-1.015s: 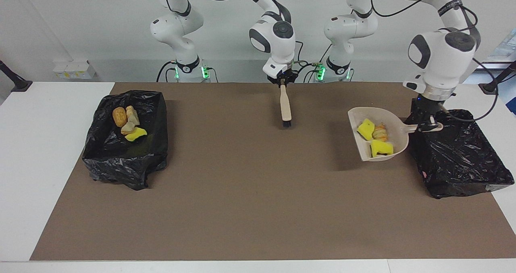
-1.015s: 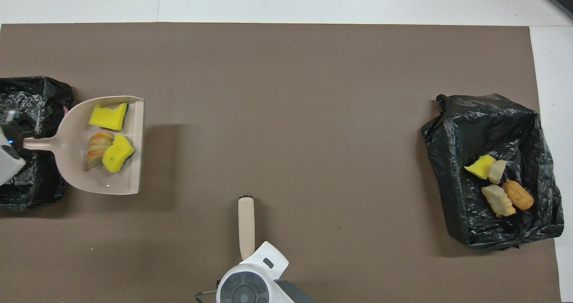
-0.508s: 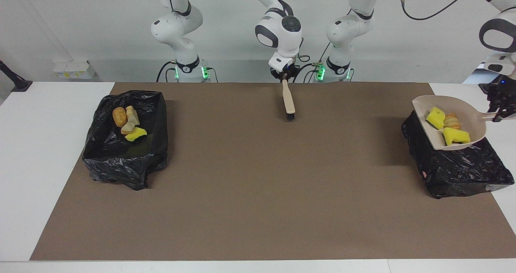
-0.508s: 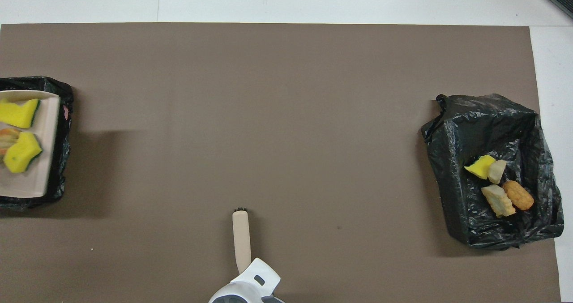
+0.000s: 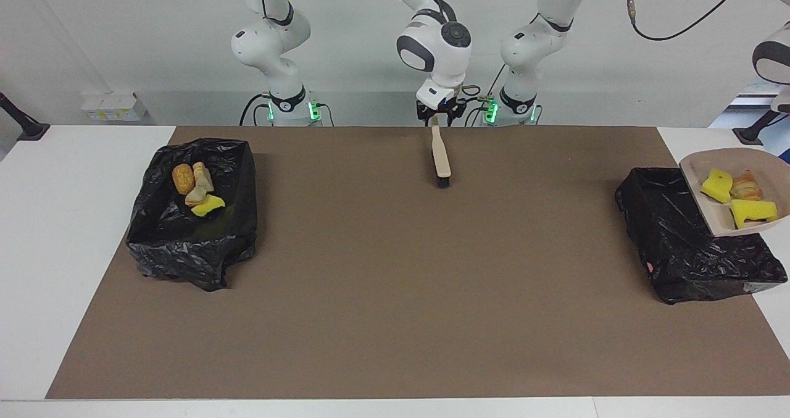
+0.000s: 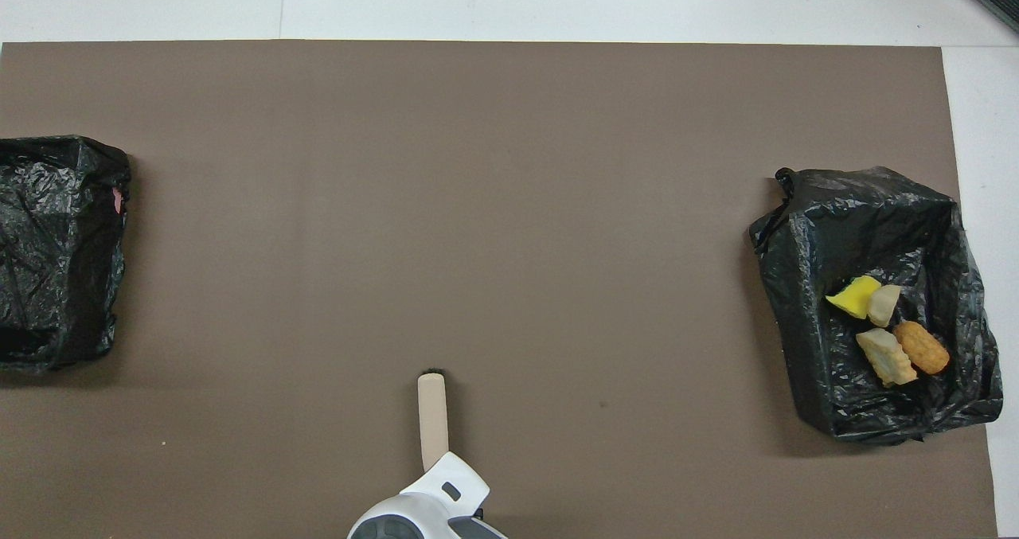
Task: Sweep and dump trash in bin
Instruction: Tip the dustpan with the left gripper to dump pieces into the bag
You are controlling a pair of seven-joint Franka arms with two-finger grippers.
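Trash (image 5: 716,185): three scraps in raised dustpan (image 5: 710,220), clamped by out-of-frame left end effector, bin (image 5: 669,220) below; a badly aimed tip spills onto tabletop (image 5: 771,307); right end effector (image 5: 439,110) at brush (image 5: 440,158), grip unclear.

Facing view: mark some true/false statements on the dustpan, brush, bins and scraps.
1. The beige plastic dustpan rests on the brown mat. False: it hangs tilted in the air over the black-bagged bin at the left arm's end.
2. Three scraps lie in the dustpan. True.
3. The black-bagged bin at the right arm's end is empty. False: it holds four scraps.
4. The beige brush lies on the mat, its handle end under the right end effector. True.
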